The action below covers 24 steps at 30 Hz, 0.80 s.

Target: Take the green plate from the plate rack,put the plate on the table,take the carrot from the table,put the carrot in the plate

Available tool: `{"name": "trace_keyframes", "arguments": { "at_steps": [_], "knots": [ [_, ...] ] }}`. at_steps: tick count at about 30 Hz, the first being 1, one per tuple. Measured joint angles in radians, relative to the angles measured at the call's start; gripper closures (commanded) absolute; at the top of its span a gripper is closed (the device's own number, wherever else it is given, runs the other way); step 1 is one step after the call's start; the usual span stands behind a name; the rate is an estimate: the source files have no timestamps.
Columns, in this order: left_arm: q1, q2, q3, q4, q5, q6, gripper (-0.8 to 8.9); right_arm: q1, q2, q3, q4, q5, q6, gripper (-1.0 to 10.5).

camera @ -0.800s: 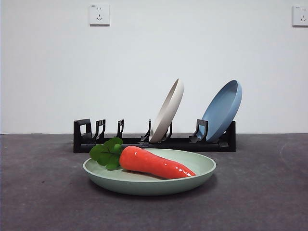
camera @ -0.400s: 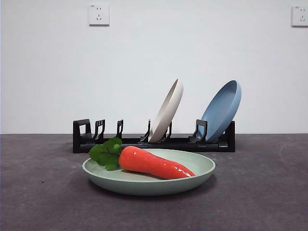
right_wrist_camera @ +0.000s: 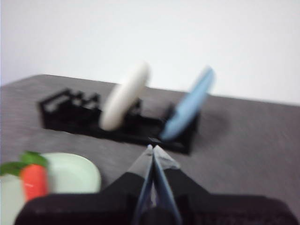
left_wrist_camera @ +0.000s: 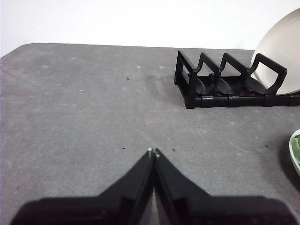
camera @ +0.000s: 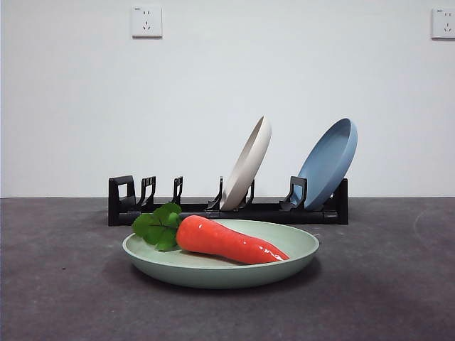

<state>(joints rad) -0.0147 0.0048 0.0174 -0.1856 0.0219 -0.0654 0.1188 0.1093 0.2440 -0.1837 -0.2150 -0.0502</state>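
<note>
Both grippers, left (left_wrist_camera: 153,152) and right (right_wrist_camera: 152,148), closed on nothing above dark grey table (camera: 64,284), white wall with outlets (camera: 146,21) behind plate rack (camera: 227,211).

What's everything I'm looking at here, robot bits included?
Pale sage-green round plate: one, flat on the table, in front of the rack.
Glossy orange-red toy carrot with green leaves: one, lying in the green plate.
Long black plastic plate rack: one, behind the green plate.
Cream-white plate: one, leaning in the rack's middle.
Blue plate: one, leaning at the rack's end.
Dark grey felt-like table: one, under everything.
White wall sockets: two, high on the wall.
Left pincer: black, shut, empty.
Right pincer: black, shut, empty.
</note>
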Motion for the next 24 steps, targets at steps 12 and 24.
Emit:
{"name": "trace_keyframes", "arguments": {
  "at_steps": [12, 24],
  "knots": [
    [0.0, 0.0, 0.0, 0.0, 0.0, -0.001, 8.17, -0.008, -0.105, -0.225, 0.013, 0.114, 0.113, 9.5],
    [0.0, 0.0, 0.0, 0.0, 0.0, -0.006, 8.17, -0.008, -0.105, -0.225, 0.012, 0.114, 0.156, 9.5]
  ]
}}
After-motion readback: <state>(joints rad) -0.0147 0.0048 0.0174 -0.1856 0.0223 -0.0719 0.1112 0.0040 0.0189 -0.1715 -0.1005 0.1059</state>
